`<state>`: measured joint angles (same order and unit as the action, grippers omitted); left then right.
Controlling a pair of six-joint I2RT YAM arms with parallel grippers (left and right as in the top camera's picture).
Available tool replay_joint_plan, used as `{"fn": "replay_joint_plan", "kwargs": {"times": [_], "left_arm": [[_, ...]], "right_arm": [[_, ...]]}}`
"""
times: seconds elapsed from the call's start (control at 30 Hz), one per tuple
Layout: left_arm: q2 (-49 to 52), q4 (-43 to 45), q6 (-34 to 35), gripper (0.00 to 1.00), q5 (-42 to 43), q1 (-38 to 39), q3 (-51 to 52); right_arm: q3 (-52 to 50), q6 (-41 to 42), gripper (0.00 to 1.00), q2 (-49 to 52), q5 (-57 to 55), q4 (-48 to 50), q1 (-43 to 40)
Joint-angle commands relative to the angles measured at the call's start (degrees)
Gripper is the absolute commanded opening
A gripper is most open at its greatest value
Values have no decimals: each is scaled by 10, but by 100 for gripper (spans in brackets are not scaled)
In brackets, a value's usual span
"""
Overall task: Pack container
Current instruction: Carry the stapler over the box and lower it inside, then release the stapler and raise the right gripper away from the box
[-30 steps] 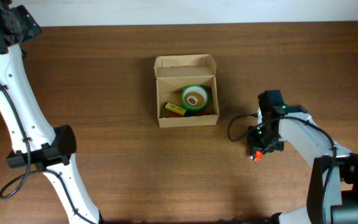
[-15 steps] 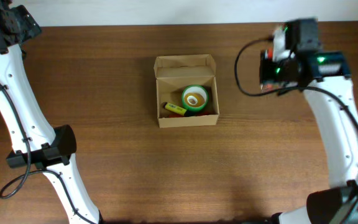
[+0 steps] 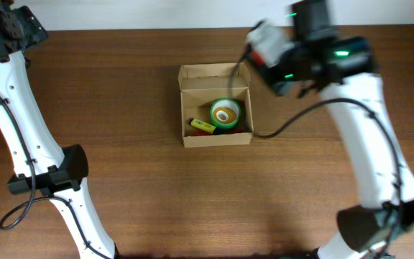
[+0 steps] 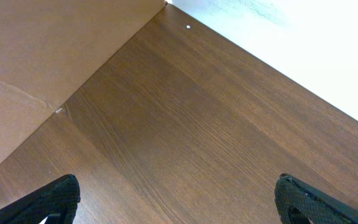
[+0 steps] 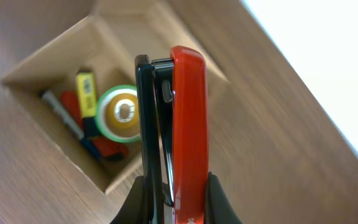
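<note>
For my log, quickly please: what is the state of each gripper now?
Left gripper: open, holding nothing.
Right gripper: closed on a red stapler.

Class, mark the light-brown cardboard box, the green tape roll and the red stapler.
Light-brown cardboard box (image 3: pixel 214 74): overhead view, lid flap.
Green tape roll (image 3: pixel 230 118): overhead view, top face.
Red stapler (image 5: pixel 188 124): right wrist view, red cover.

Grips a red-and-black stapler (image 5: pixel 185 124) in the claw (image 5: pixel 176 194), pressed against both its sides. Looks down past it into an open cardboard box (image 5: pixel 51 61) holding a green tape roll (image 5: pixel 118 113), a yellow highlighter (image 5: pixel 87 93), a red marker (image 5: pixel 73 104) and a dark pen (image 5: pixel 58 112). Shows brown worktop (image 5: pixel 30 180) around the box.
</note>
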<state>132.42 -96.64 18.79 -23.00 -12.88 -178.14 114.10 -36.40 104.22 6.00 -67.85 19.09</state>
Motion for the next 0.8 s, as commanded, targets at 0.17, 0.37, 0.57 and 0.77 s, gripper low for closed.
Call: {"fn": "replay_joint_plan", "kwargs": {"times": [0.17, 0.37, 0.57, 0.77], "left_arm": [[-13, 0, -9, 100, -8, -3, -7], [-13, 0, -9, 100, -8, -3, -7], [-13, 0, -9, 100, -8, -3, -7], [-13, 0, -9, 100, -8, -3, -7]], "right_arm": [[10, -147, 4, 101, -48, 10, 82], [10, -155, 4, 169, -45, 4, 91], [10, -157, 4, 213, -5, -30, 94], [8, -159, 4, 230, 4, -35, 104]]}}
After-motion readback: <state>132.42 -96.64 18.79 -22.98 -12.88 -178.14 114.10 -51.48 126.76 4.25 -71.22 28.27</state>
